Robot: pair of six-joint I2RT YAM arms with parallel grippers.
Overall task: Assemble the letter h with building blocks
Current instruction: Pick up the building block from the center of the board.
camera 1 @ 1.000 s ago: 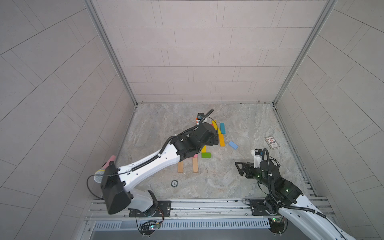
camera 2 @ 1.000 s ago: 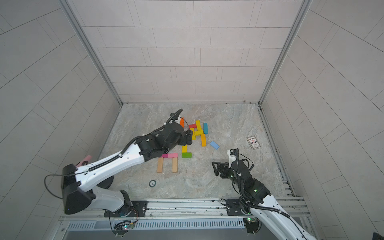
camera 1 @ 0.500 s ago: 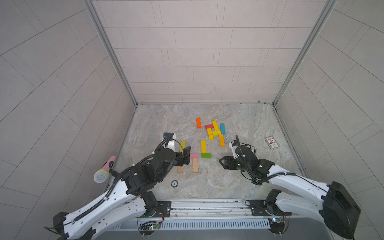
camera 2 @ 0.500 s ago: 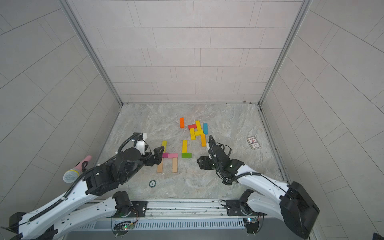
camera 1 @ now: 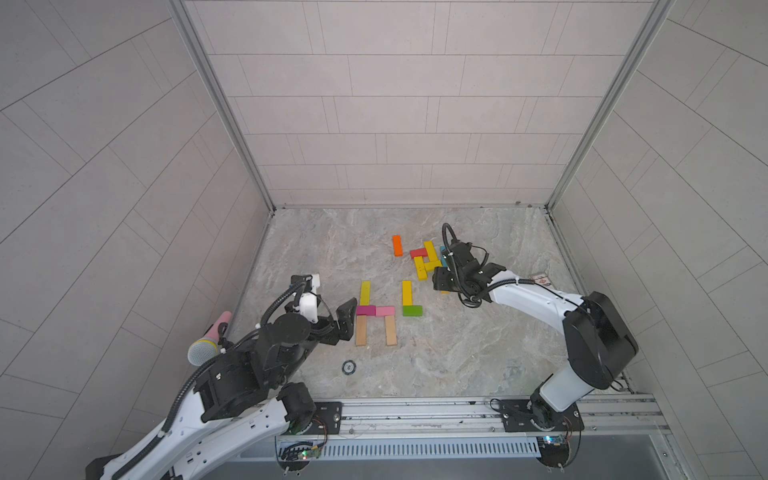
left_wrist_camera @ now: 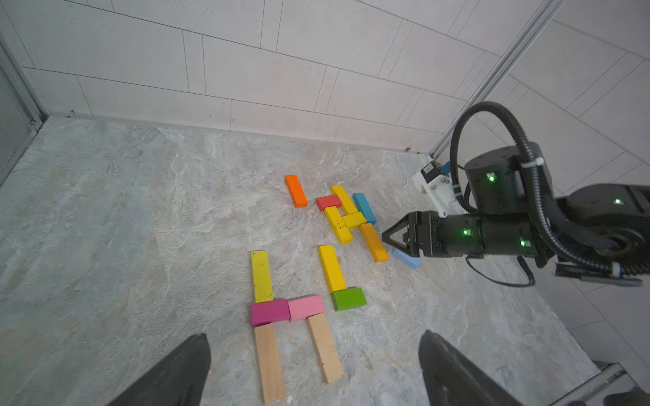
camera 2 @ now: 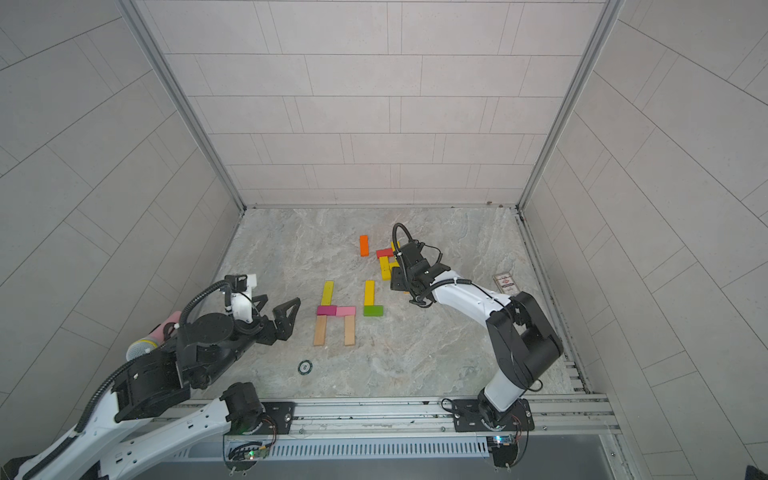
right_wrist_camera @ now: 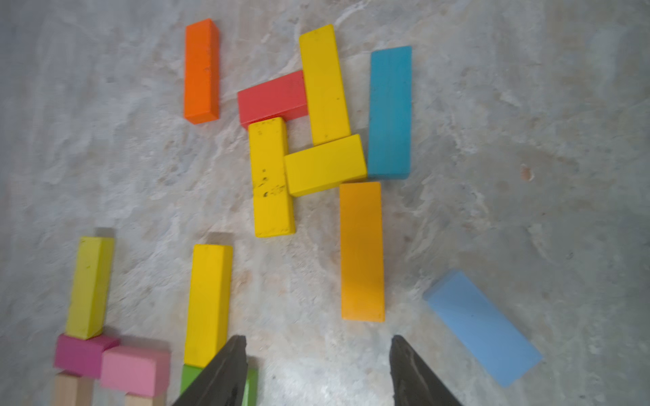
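Fifteen building blocks (camera 2: 369,293) lie flat on the marbled floor (camera 1: 457,353).

**Near group:** a lime-yellow bar (left_wrist_camera: 262,276) abuts a magenta block (left_wrist_camera: 269,312), which touches a pink block (left_wrist_camera: 306,307). Two plain wooden bars (left_wrist_camera: 269,362) extend from these toward the robot, one from each. Just beside the pink block, without touching it, a green block (left_wrist_camera: 348,298) caps the end of a yellow bar (left_wrist_camera: 331,269).

**Far group:** an orange bar (left_wrist_camera: 296,191) lies alone. A red block (left_wrist_camera: 329,203), three yellow pieces (right_wrist_camera: 325,165), a teal bar (left_wrist_camera: 364,212) and an amber bar (left_wrist_camera: 374,242) are clustered together. A light-blue block (right_wrist_camera: 482,327) lies apart at an angle.

**Left gripper** (camera 2: 280,301): claw spread wide and empty, beside the magenta block.

**Right gripper** (right_wrist_camera: 316,337): claw partly spread, pinching nothing, hovering near the amber bar at the edge of the far group.

A white card (camera 1: 541,279) lies near the right wall, and a microphone (camera 1: 208,343) sits by the left wall.
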